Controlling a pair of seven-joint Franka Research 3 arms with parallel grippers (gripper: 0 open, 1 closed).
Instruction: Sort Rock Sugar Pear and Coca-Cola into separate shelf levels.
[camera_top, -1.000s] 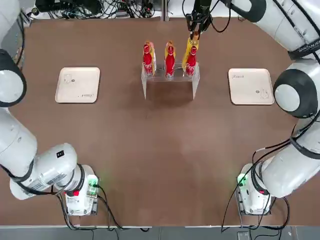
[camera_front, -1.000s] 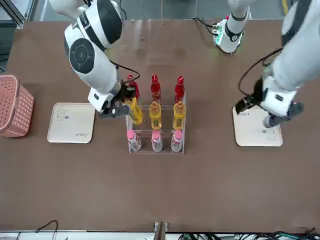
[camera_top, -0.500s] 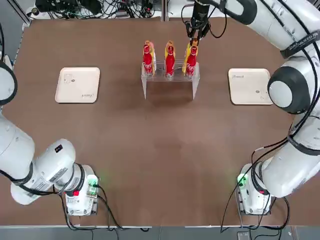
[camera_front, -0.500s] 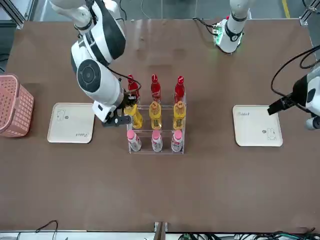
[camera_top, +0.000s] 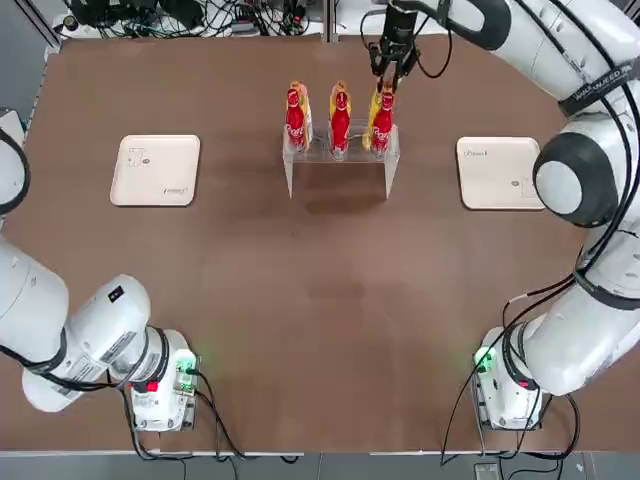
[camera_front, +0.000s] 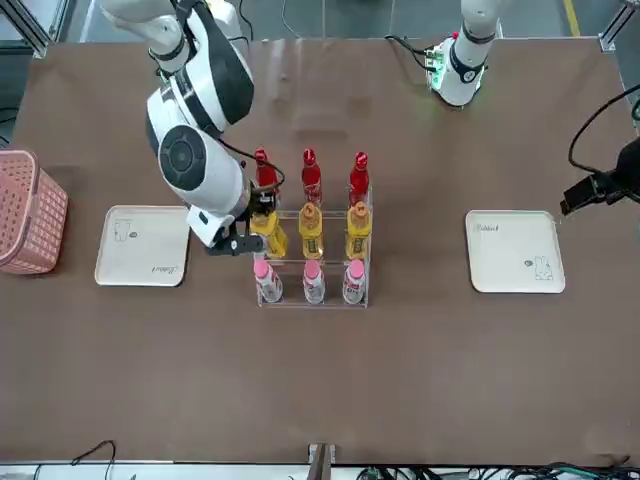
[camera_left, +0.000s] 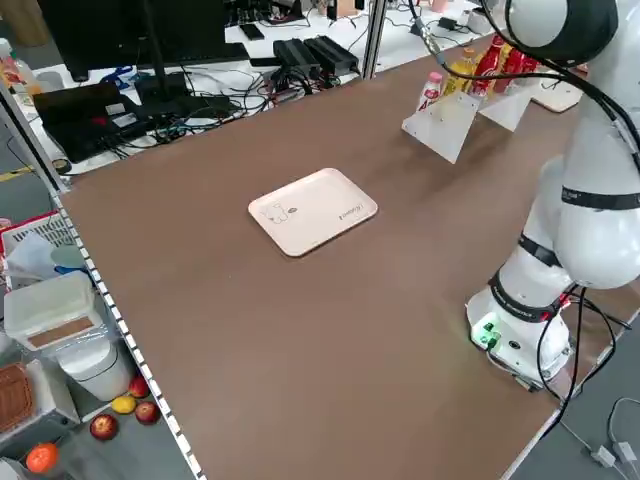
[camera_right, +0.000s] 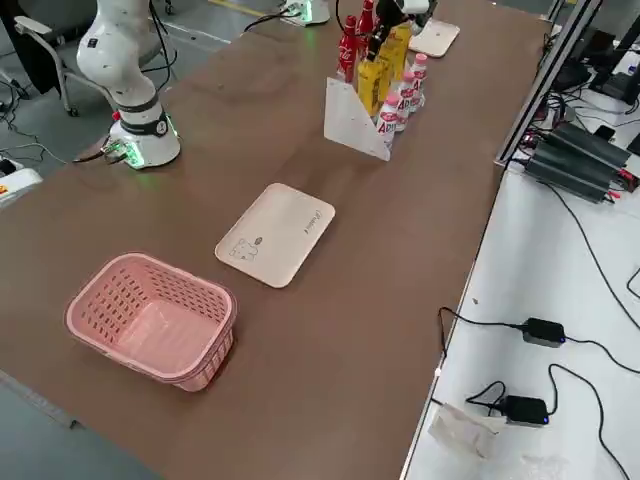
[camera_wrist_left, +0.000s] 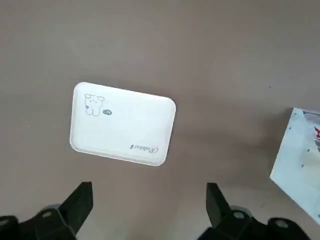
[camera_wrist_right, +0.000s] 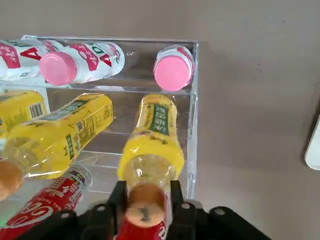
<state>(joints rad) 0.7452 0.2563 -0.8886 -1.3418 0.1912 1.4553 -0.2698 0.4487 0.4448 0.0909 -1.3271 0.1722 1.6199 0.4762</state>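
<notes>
Worktop (camera_top: 320, 300): brown, arm bases at the near edge, white trays left (camera_top: 155, 170) and right (camera_top: 500, 172).
Left gripper (camera_wrist_left: 149, 200): fingers spread wide, holding nothing, hanging over the left tray.
Shelf (camera_front: 312, 255): clear stand at the far middle; red cola bottles (camera_front: 309, 175) on the top level, yellow pear bottles (camera_front: 310, 230) on the middle, pink-capped bottles (camera_front: 313, 282) lowest.
Right gripper (camera_wrist_right: 146, 197): fingers close on either side of the orange cap of the end pear bottle (camera_wrist_right: 152, 145), which stands on the middle level; grip or release, cannot tell.
Right arm: stretched across to the shelf's far side.
Basket (camera_front: 28, 212): pink, to the right of the right tray.
</notes>
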